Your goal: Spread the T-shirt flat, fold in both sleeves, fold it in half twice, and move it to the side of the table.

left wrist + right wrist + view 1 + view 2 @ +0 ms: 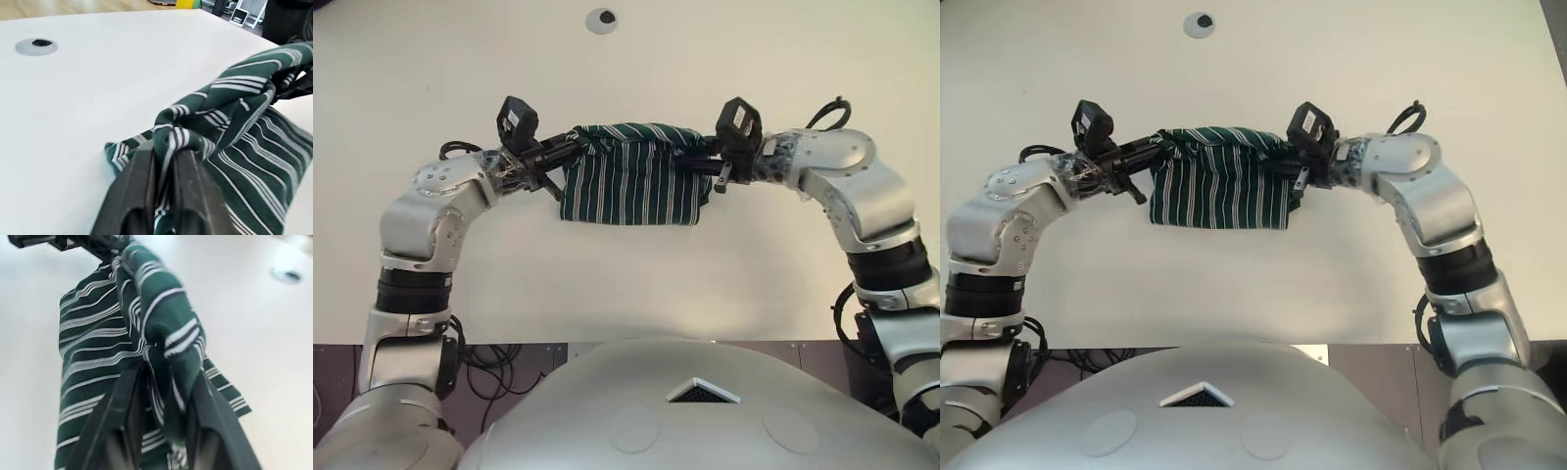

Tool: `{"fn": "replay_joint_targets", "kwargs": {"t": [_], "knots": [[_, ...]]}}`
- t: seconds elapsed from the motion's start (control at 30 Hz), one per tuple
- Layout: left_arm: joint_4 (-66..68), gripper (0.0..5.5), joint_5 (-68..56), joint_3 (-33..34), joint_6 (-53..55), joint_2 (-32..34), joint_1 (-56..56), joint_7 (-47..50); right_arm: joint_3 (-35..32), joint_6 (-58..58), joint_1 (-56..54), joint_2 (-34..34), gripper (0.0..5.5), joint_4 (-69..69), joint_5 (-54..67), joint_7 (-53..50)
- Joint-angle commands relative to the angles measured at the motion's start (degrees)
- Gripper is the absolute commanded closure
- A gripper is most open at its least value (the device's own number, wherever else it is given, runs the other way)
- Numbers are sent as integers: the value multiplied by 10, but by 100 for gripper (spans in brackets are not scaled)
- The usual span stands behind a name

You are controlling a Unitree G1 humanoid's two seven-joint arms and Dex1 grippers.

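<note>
A dark green T-shirt (634, 176) with thin white stripes hangs folded between my two grippers above the white table (626, 274). My left gripper (570, 144) is shut on the shirt's left upper corner, with cloth pinched between its black fingers (142, 186). My right gripper (697, 155) is shut on the right upper corner, its fingers (122, 406) clamped around a bunched fold. The shirt's lower edge hangs near the tabletop; whether it touches I cannot tell.
A round grey cable grommet (601, 20) sits in the table far ahead. The table's front edge (509, 342) runs just before my body, with cables (484, 362) below it. Open tabletop lies on all sides of the shirt.
</note>
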Motion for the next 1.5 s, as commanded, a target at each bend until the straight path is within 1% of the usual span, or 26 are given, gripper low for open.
{"fn": "replay_joint_targets", "kwargs": {"t": [0.03, 0.17, 0.23, 0.33, 0.5, 0.57, 0.63, 0.7, 0.73, 0.8, 0.9, 1.0, 1.07, 1.13, 1.2, 1.27, 1.37, 1.47, 1.5], "knots": [[35, 460, 42, -7, -3, -22, -10, 28, -3, 26, -14, 33, 379, 44, -7, -20], [82, 460, 63, 11, -20, -59, -22, 57, -42, 60, -12, 57, 323, 70, 14, -42], [104, 460, 67, 28, -40, -80, -34, 72, -65, 76, -14, 65, 323, 82, 24, -52], [139, 460, 58, 72, -69, -110, -59, 98, -100, 92, -13, 68, 323, 99, 36, -66], [188, 460, 52, 126, -108, -142, -86, 124, -143, 96, -1, 73, 323, 124, 35, -94], [196, 460, 62, 135, -130, -146, -87, 128, -155, 67, 6, 79, 323, 126, 18, -119], [199, 460, 67, 144, -157, -152, -87, 130, -160, 20, 10, 88, 356, 114, 2, -138], [177, 460, 43, 161, -173, -176, -79, 129, -143, -37, 17, 111, 392, 73, -10, -148], [163, 479, 32, 166, -181, -191, -74, 131, -127, -58, 22, 125, 411, 56, -14, -150], [138, 503, 46, 154, -224, -224, -53, 140, -76, -96, 28, 160, 440, 43, -37, -154], [137, 549, 74, 156, -285, -263, -43, 181, -26, -126, 24, 218, 493, 68, -55, -166], [154, 550, 106, 153, -340, -272, -47, 198, 9, -151, 21, 282, 545, 121, -65, -179], [159, 550, 119, 145, -363, -275, -45, 195, 26, -173, 24, 315, 549, 162, -78, -186], [161, 550, 126, 142, -379, -278, -42, 193, 42, -198, 29, 332, 549, 203, -98, -194], [160, 550, 129, 139, -387, -281, -39, 193, 46, -221, 38, 337, 549, 235, -114, -203], [162, 550, 133, 134, -394, -280, -38, 189, 55, -247, 45, 322, 549, 258, -151, -226], [151, 550, 135, 129, -400, -279, -28, 185, 59, -257, 61, 295, 549, 278, -192, -251], [143, 550, 133, 134, -398, -279, -21, 191, 28, -248, 88, 256, 549, 256, -205, -264], [139, 550, 131, 135, -397, -279, -19, 192, 1, -239, 101, 236, 549, 239, -199, -268]]}}
